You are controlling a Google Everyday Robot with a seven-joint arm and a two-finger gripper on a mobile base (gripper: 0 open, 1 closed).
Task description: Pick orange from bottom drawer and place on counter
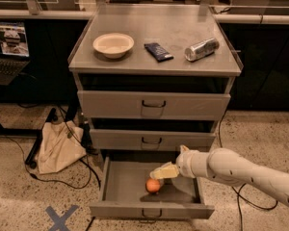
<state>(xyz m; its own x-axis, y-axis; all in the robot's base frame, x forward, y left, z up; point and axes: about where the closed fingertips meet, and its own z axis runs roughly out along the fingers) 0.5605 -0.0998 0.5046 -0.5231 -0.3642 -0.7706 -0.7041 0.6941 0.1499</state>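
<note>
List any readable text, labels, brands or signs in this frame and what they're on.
"X": blue tape cross on the floor, a mark rather than lettering.
Dark snack packet on the counter: print too blurred to read.
Can lying on the counter: label unreadable.
Laptop screen at left: too small to read.
Gripper, just above the orange in the bottom drawer: no markings visible.

The white arm stretches nearly level over the bottom drawer's right edge. Its gripper hangs above the drawer's middle.
</note>
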